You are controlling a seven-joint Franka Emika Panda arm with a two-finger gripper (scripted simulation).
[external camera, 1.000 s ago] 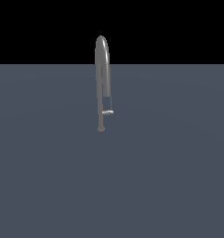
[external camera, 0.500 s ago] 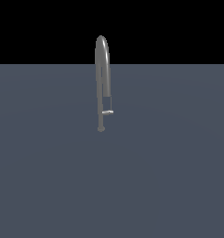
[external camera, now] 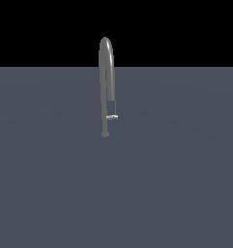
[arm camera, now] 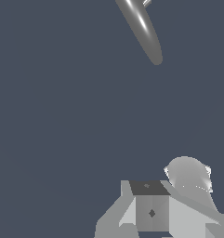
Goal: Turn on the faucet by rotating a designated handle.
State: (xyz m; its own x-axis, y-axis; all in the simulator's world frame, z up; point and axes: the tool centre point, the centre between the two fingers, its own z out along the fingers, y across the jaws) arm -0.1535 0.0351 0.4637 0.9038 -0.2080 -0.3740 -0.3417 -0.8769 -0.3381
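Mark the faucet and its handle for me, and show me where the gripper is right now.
faucet (external camera: 106, 68), exterior view, on the upright pipe below the arch.
handle (external camera: 112, 116), exterior view, on the short lever.
gripper (arm camera: 153, 211), wrist view, on the grey body; fingertips not visible.

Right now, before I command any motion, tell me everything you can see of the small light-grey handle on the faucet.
The small light-grey horizontal lever handle sticks out from the lower stem of the tall grey metallic arched faucet, toward the exterior view's right. It looks short, flat and level, with a thin rod rising from it alongside the pipe. It sits just above the faucet's small round base. Nothing touches it; no arm shows in the exterior view. The wrist view shows no clear sight of it.
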